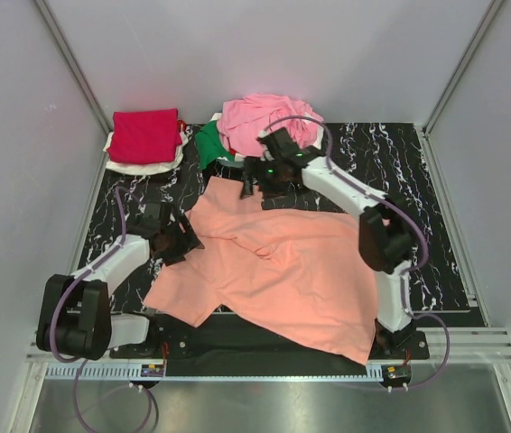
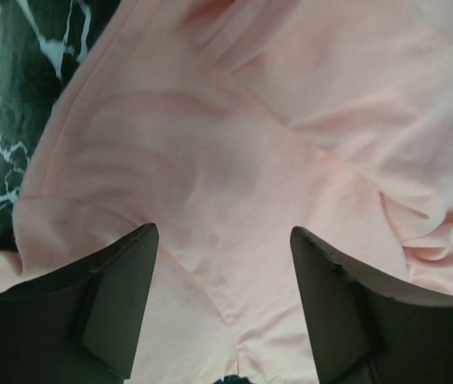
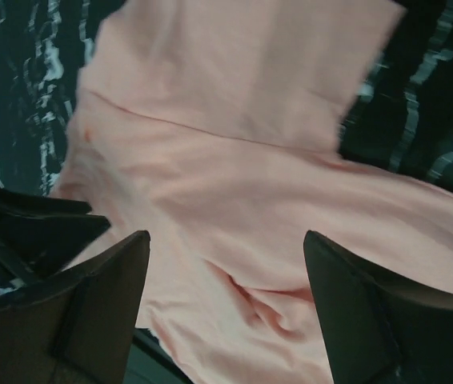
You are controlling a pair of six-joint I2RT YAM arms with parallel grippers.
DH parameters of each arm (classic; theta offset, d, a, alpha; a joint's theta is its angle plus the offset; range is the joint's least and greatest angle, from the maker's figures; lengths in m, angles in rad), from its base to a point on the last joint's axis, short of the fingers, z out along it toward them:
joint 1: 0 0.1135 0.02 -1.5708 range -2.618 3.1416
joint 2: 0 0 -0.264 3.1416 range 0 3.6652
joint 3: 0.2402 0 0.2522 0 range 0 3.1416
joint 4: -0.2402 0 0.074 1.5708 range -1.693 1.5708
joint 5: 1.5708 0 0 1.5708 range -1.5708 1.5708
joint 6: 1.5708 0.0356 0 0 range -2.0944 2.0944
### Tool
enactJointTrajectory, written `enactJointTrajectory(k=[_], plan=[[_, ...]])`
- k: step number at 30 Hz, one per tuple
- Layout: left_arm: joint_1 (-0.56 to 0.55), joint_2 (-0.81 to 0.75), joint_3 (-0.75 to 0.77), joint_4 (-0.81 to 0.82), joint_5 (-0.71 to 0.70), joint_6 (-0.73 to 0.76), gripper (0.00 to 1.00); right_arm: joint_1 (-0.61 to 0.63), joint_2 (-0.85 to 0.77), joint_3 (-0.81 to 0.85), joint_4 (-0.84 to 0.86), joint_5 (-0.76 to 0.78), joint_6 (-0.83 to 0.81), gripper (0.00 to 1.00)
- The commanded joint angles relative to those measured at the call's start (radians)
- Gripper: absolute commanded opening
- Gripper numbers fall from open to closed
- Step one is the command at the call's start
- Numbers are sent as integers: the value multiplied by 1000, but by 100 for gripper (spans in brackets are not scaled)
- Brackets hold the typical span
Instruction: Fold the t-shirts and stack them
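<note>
Top external view: the salmon-orange t-shirt (image 1: pixel 283 271) lies spread near the centre of the marble-patterned mat (image 1: pixel 400 171).
The left gripper (image 1: pixel 181 242) hangs over its left edge and the right gripper (image 1: pixel 254 183) over its far edge, both spread wide and holding nothing. The crimson shirt (image 1: pixel 145 135) sits folded far left.

Overhead camera; wrist cameras close over salmon-orange t-shirt (image 1: pixel 283 271)
</note>
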Motion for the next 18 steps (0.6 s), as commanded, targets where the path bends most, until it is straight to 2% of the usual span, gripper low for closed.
enactJointTrajectory(k=[1,2,5,7,10,18], plan=[[-4,-66,-38,65,11,-62,71,95,199,237,-4,-83,-22,83],[-9,-73,-58,68,19,-72,70,107,248,348,-32,-87,-23,81],[-24,-83,-81,82,40,-99,70,130,445,563,-90,-104,-13,67],[-29,-71,-85,80,54,-107,69,133,569,659,-128,-107,-2,59],[-38,-55,-94,80,62,-109,68,133,661,738,-144,-104,20,54],[-52,-75,-143,53,95,-136,68,93,810,834,-141,-84,84,52]])
